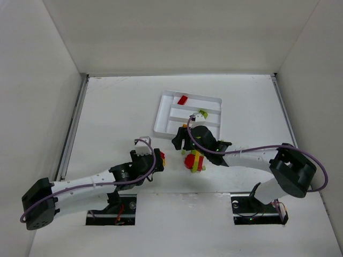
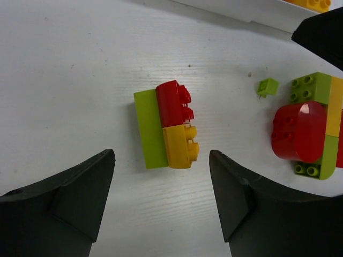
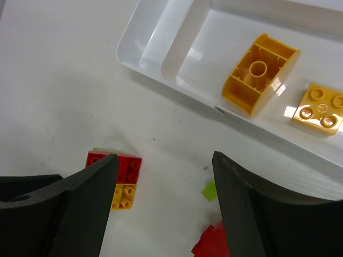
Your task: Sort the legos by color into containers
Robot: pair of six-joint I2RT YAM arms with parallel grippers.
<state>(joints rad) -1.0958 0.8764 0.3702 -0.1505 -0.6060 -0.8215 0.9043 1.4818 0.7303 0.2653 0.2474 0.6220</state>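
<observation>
White matte tabletop (image 1: 107,107). Just ahead of left pincer (image 2: 161,155), untouched: small clump of lime green, red and yellow plastic bricks (image 2: 166,126). To its right, tiny lime green plastic brick (image 2: 267,87), larger red-lime-yellow brick cluster (image 2: 305,128). Beyond right pincer (image 3: 165,155): white rectangular divided plastic tray (image 3: 179,43).

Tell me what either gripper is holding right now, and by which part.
Nothing is held: the left gripper and the right gripper both stand open and empty.

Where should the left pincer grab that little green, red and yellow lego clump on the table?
Probably at a slant from the near side of the small green, red and yellow plastic lego clump, squeezing its flat green face against its studded side; both sides are unobstructed.
</observation>
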